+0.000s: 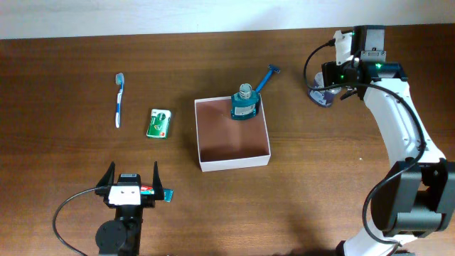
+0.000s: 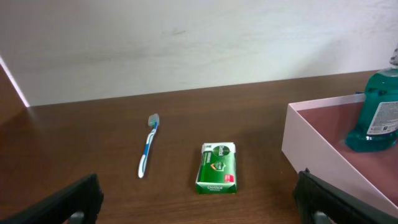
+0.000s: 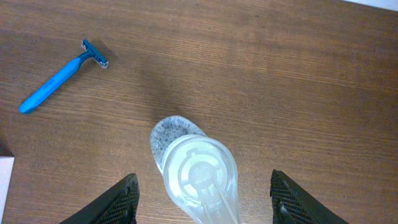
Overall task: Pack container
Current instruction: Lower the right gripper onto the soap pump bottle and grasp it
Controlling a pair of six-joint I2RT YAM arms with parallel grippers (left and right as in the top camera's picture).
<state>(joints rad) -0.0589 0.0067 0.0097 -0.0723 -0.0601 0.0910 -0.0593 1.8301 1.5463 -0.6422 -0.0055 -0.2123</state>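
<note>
Directly beneath my right gripper (image 3: 204, 191) stands a small dark purple plastic bottle with a round transparent cap, upright on the brown wooden table (image 3: 298, 74). The right jaws are apart, one finger on each side of the bottle, with table showing in both gaps; no contact is made. My left gripper (image 1: 131, 186) rests near the table's front edge, jaws fully apart and holding nothing.

Container status: the square, shallow, white-walled box with a reddish-brown floor (image 1: 213, 142) sits at table centre. A teal mouthwash bottle (image 1: 245, 105) stands upright in its far right corner. Outside it lie a blue disposable razor (image 1: 267, 77) just beyond the far wall, and a flat green packet (image 1: 159, 122) and a blue-and-white toothbrush (image 1: 119, 99) to its left.

Step in hand, as I judge it: acquire the purple bottle. The next move requires closing the right jaws squarely on the body below the cap, lifting vertically, clearing the box's right wall, and setting down on bare floor away from the mouthwash bottle.
</note>
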